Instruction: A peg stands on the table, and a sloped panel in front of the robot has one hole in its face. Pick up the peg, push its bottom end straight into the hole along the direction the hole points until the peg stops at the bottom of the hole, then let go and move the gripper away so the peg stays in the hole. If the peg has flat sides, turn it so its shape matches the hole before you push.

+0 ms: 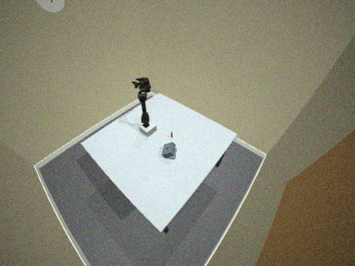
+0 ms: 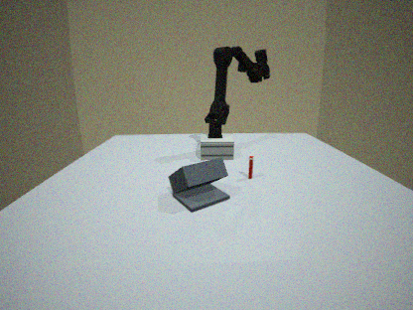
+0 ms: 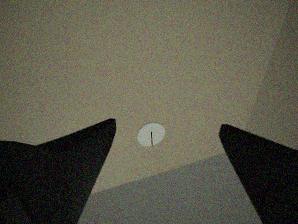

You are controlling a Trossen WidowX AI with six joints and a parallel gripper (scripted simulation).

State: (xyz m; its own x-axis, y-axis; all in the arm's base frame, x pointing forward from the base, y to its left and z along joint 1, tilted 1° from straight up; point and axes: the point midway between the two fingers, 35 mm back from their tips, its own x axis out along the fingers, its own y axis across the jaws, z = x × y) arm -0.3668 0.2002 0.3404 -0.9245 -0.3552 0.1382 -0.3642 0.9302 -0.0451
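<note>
A thin red peg (image 1: 171, 135) (image 2: 250, 168) stands upright on the white table (image 1: 162, 187) (image 2: 208, 258), beside the grey block with the sloped panel (image 1: 171, 152) (image 2: 204, 173). A small dark spot, apparently the hole (image 1: 167, 148), shows on the panel in the top view; the hole is not visible in the exterior view, and its shape is too small to tell. My gripper (image 3: 167, 127) is open, with its two black fingers wide apart and nothing between them. It is high up, well away from the peg and the panel. The peg and panel are outside the wrist view.
The black arm (image 1: 143, 104) (image 2: 220, 84) rises from a pale base block (image 1: 148, 130) (image 2: 216, 150) behind the panel in the exterior view. The panel block has a flat grey foot (image 2: 203, 197) on the table. A pale disc with a dark line (image 1: 51, 5) (image 3: 145, 135) shows beyond the table.
</note>
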